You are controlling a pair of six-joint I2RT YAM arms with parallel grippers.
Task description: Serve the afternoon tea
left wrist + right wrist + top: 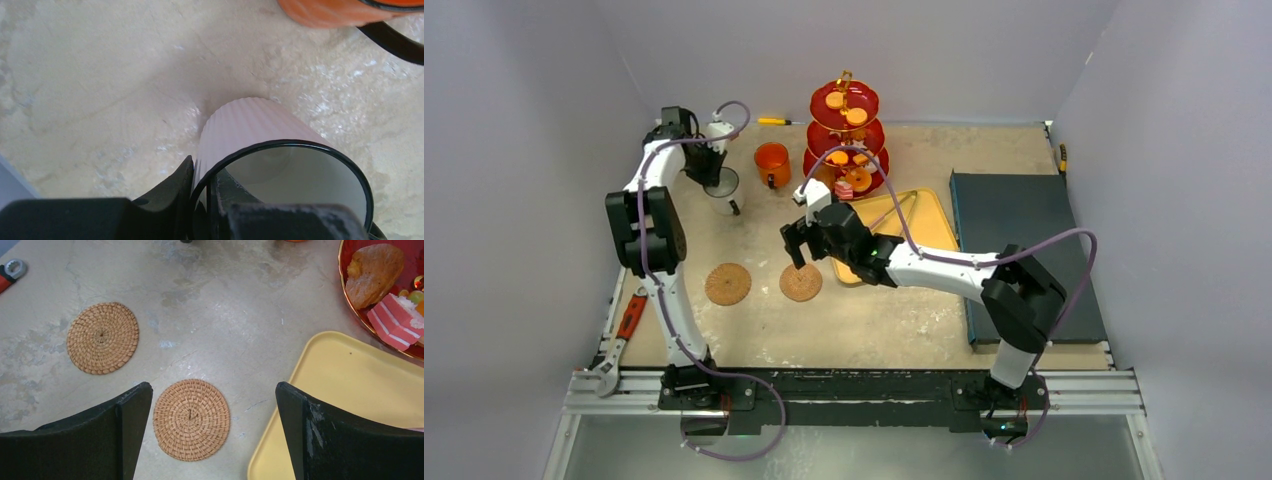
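Note:
A white ribbed mug (724, 188) (250, 130) stands at the back left of the table. My left gripper (712, 172) (205, 185) is shut on its black rim, one finger inside and one outside. An orange mug (772, 162) (330, 10) stands just to its right. The red three-tier stand (845, 130) holds pastries, among them a croissant (375, 272) and a pink cake slice (395, 322). Two round woven coasters (728, 284) (801, 283) lie near the middle. My right gripper (796, 250) (214, 387) hovers open above the right coaster (191, 419); the left coaster (102, 337) lies beyond it.
A yellow tray (924, 215) (350, 385) lies under the right arm, beside the stand. A dark slab (1024, 240) covers the table's right side. A red-handled wrench (624, 335) (10, 272) lies at the left edge, and a yellow screwdriver (776, 121) at the back wall.

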